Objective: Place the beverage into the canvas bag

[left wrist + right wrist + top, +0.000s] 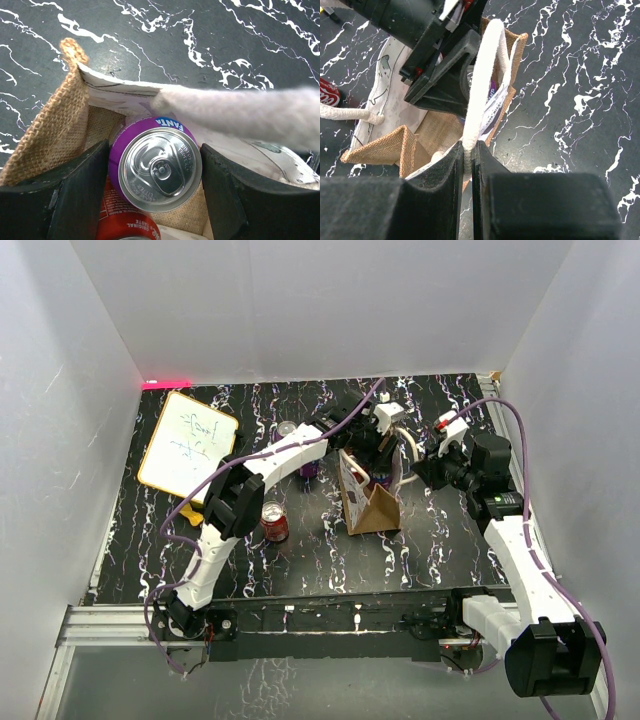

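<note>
The beverage is a purple Fanta can (156, 167), seen from above with its silver top up. My left gripper (155, 172) is shut on it, one black finger against each side. The can hangs in the open mouth of the canvas bag (52, 132), whose burlap wall and pale panel surround it. A red cola can (125, 222) lies lower inside the bag. In the overhead view the canvas bag (368, 505) stands mid-table with my left gripper (378, 448) over its far end. My right gripper (468, 150) is shut on a cream handle (482, 75), holding it up taut.
A red can (274, 523) stands on the black marbled table (440, 540) left of the bag. A silver-topped can (287, 428) and a purple one (310, 470) sit behind it. A whiteboard (187, 445) lies far left. The bag's second handle (347, 114) droops sideways.
</note>
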{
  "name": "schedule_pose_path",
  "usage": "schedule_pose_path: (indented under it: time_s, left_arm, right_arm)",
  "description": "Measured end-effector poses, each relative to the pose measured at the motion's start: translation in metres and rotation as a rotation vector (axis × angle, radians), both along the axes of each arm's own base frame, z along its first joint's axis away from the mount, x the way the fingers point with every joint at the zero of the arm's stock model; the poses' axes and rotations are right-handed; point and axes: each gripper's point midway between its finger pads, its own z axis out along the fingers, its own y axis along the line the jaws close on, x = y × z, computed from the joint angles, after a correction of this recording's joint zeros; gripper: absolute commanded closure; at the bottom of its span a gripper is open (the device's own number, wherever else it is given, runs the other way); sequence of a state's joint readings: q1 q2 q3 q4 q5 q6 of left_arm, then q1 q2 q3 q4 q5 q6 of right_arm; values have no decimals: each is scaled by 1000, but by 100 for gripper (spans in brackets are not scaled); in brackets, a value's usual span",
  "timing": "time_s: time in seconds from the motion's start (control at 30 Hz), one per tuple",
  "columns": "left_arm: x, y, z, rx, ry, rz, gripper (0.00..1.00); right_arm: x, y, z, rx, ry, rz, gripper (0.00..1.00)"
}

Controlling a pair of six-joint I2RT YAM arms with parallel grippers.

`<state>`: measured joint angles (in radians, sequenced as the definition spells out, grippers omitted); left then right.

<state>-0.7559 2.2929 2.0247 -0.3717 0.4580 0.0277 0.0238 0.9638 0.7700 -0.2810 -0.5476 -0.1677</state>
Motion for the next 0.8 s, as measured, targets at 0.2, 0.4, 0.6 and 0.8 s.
schedule_pose_path:
  time_s: [0.2,0.4,0.6,0.8]
  left_arm:
    - [7,1,-8,29,12,54,100]
    - [8,0,-8,36,1,70,97]
    - [9,0,-8,35,-8,62,74]
    - [9,-1,-8,36,-20,44,51]
  right_arm:
    - [-2,-1,-4,-22,-9,10,92]
    - [-2,-1,-4,-28,-13,16,92]
    - [-3,-1,-4,-23,-10,22,92]
    - [-4,1,-3,-18,-10,32,92]
